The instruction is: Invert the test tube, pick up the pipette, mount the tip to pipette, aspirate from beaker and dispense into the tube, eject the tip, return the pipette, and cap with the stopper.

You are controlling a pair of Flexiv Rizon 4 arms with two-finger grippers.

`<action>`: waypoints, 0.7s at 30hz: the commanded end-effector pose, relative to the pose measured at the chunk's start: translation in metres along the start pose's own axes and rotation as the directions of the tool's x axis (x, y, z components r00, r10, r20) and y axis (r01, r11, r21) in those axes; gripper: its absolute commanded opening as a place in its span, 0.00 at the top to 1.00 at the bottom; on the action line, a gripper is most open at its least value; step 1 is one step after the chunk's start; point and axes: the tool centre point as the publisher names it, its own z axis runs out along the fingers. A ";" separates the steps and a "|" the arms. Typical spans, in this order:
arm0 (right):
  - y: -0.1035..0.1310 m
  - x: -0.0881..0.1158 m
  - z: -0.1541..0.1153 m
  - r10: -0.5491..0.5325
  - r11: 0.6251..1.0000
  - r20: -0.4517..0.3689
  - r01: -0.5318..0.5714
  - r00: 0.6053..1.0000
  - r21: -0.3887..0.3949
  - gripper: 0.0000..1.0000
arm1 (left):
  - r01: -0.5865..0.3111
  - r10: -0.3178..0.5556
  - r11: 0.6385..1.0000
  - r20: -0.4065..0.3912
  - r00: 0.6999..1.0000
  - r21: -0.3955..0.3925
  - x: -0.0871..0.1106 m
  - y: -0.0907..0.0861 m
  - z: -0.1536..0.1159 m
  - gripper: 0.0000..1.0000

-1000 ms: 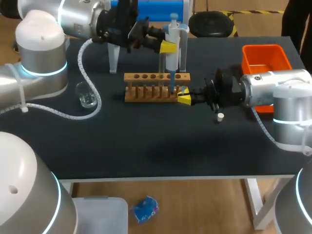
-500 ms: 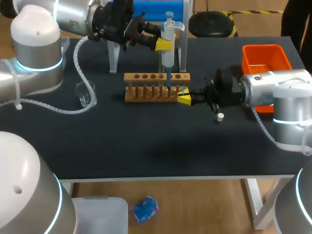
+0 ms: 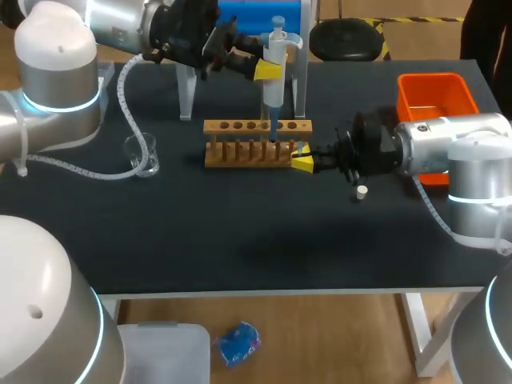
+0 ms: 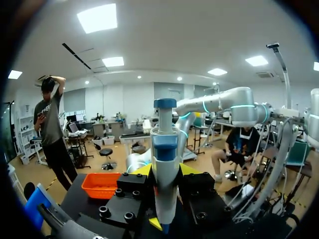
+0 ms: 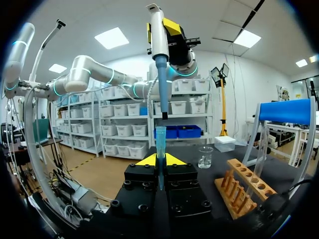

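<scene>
Both horizontal: L gripper (image 3: 270, 72) holds pipette (image 3: 273, 96), R gripper (image 3: 302, 157) tip (image 5: 160, 135).

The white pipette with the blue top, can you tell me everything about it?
The white plastic pipette has a blue plunger knob on top and a blue shaft below. It hangs upright, clamped between the yellow fingertips of the left gripper. Its nose points down, just above a clear blue tip in the right gripper, not touching it.

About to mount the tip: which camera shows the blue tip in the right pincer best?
Right wrist view: the blue tip stands upright in the right pincer, clear of the pipette nose above it. Head view gives a speck by the rack. Left wrist view shows none of it.
</scene>
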 end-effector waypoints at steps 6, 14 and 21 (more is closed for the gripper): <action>0.001 -0.008 0.012 -0.056 0.998 -0.025 0.057 0.998 0.034 1.00 | -0.001 0.001 1.000 0.002 1.000 0.000 0.001 -0.001 0.000 1.00; -0.003 -0.018 0.018 -0.148 0.983 -0.058 0.153 0.987 0.105 1.00 | -0.001 0.001 1.000 0.002 1.000 0.000 0.001 -0.001 0.000 1.00; -0.006 -0.026 0.026 -0.214 0.961 -0.094 0.227 0.972 0.157 1.00 | -0.001 0.001 1.000 0.002 1.000 0.000 0.001 -0.001 0.000 1.00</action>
